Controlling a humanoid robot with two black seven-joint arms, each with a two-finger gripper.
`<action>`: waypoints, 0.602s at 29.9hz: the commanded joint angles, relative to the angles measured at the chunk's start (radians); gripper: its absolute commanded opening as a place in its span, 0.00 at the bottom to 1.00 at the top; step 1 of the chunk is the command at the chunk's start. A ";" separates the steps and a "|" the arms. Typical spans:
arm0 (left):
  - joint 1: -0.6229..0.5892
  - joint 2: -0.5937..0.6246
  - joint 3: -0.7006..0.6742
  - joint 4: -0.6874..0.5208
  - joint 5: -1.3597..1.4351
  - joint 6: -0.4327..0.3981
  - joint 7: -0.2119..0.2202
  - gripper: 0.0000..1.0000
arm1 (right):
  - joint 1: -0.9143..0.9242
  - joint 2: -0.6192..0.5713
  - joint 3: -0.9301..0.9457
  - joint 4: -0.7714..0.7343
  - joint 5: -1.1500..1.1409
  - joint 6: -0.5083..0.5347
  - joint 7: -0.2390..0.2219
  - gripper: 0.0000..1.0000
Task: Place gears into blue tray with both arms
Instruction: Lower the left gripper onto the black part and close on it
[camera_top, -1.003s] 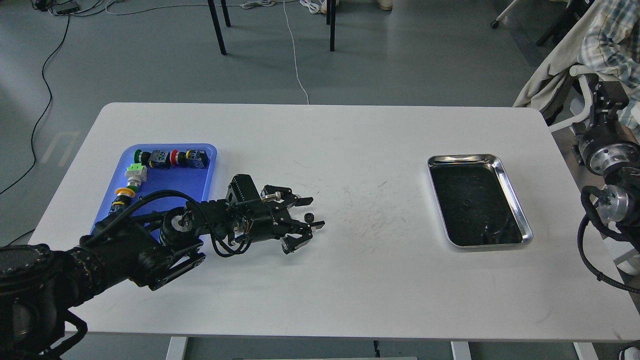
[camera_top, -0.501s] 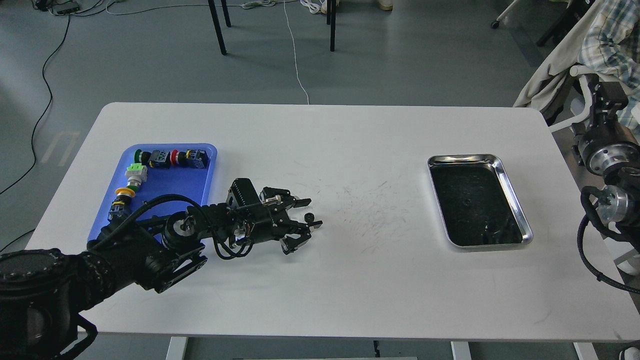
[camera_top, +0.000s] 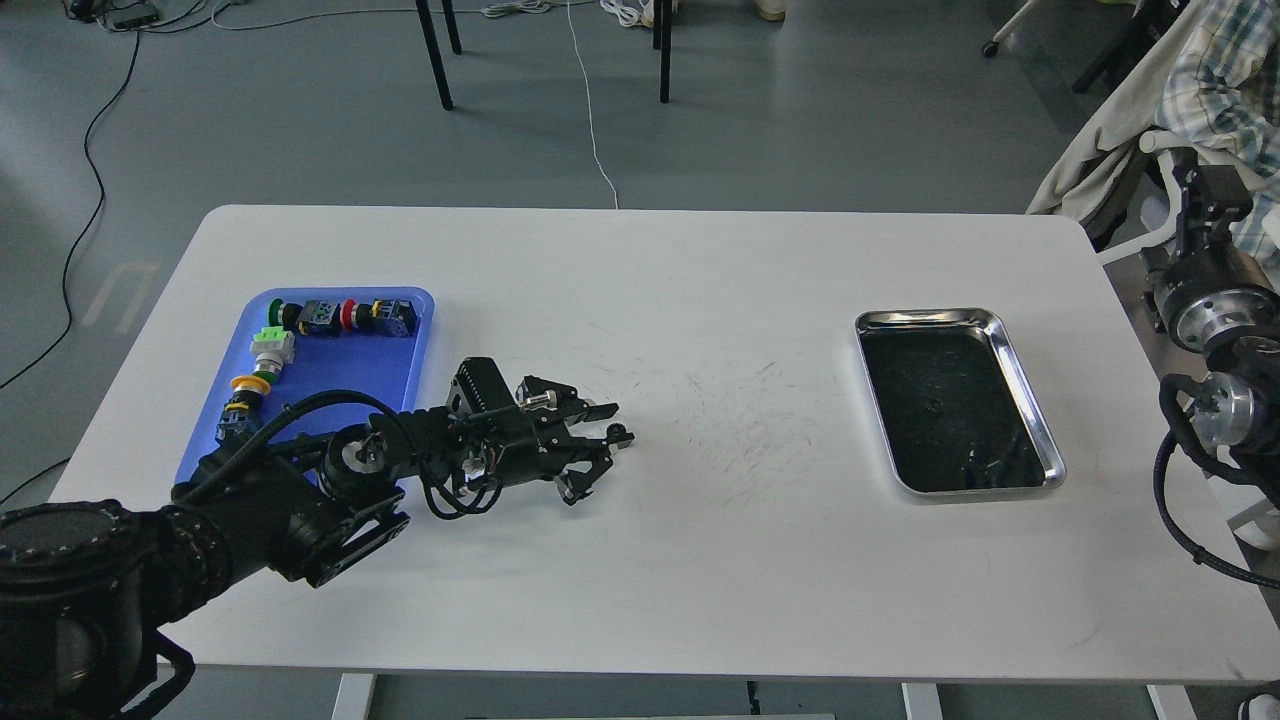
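Note:
My left arm reaches over the white table, and its gripper (camera_top: 610, 432) lies low just right of the blue tray (camera_top: 330, 370). A tiny black gear (camera_top: 621, 432) sits at the fingertips, which have drawn in against it. The blue tray holds several colourful push-button switches (camera_top: 345, 316) along its far and left sides. My right arm (camera_top: 1212, 310) hangs beyond the table's right edge. Its gripper (camera_top: 1203, 190) is dark and seen end-on, so its fingers cannot be told apart.
A shiny steel tray (camera_top: 1030, 400) with a black lining lies at the right, with a small dark round speck (camera_top: 932, 405) on the lining. A chair with cloth stands behind the right arm. Table legs and cables lie on the floor beyond.
The left gripper's fingers have closed in around the gear, and the hand has drawn slightly left. The right arm has not moved.

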 joint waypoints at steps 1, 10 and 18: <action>0.002 0.000 0.001 -0.003 -0.001 0.000 0.000 0.35 | 0.000 0.000 0.000 -0.001 0.000 0.000 -0.001 0.96; 0.005 0.007 0.004 -0.004 0.001 0.000 0.000 0.22 | 0.002 -0.003 -0.029 -0.002 0.000 0.000 0.001 0.96; 0.002 0.019 0.047 -0.009 -0.002 0.003 0.000 0.13 | 0.002 -0.003 -0.031 -0.004 0.000 0.000 0.001 0.96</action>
